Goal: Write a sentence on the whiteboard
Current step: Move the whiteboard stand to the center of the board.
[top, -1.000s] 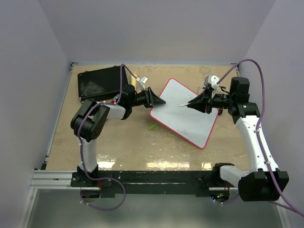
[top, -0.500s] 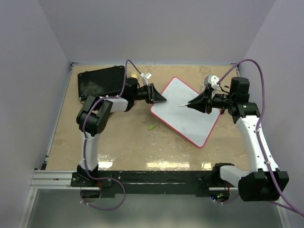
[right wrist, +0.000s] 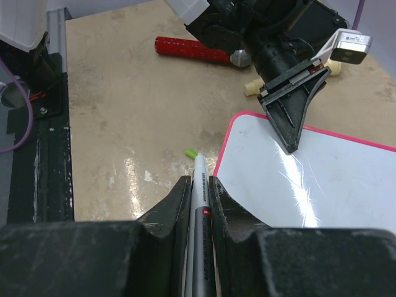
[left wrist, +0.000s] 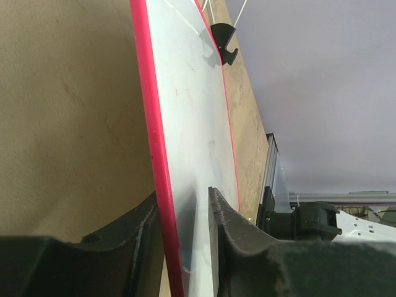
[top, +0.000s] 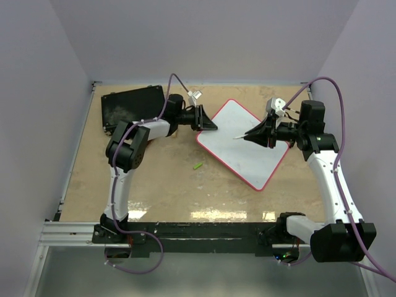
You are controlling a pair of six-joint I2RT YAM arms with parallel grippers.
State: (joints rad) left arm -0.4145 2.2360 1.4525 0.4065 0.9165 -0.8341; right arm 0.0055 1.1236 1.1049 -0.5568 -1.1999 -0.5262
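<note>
**Left claw pinching the board's rim, right claw pinching the marker**

Your left claw (left wrist: pixel 183 204) is pressed onto the whiteboard (top: pixel 244 158) at its far-left edge. One of its black fingers (left wrist: pixel 229 229) lies on the white face. The other sits against the outer side of the red rim, so the rim runs up between them. Your right claw (right wrist: pixel 199 180) is squeezed tight on a marker (right wrist: pixel 199 170) with a silver-grey barrel and a pale tip. It hovers over the whiteboard's right half with the tip pointing toward the board's middle.

The whiteboard lies on the tan desk (top: pixel 167 185), turned so that one corner points at the arm bases. It is a flat rectangle with rounded corners, a smooth glossy white face and a thin red-pink rim. In the right wrist view a bright glare streak crosses the face next to the left claw, and only faint hairline marks show around it. You cannot read anything on the surface from any view.

The desk is matt and mottled beige, with shiny patches near the whiteboard's near corner. A small green cap (right wrist: pixel 190 153) lies on it just off the whiteboard's near-left edge. A black rectangular case (top: pixel 132 106) sits well to the left of the whiteboard, past the left arm. Beyond the left claw, away from the whiteboard, lie a red cylinder (right wrist: pixel 192 49) with a grey end and a small cream piece (right wrist: pixel 253 88), both partly hidden by the arm. The left wrist view cuts off the whiteboard's near end. A small dark shape at the far end of that view is too small to identify.
</note>
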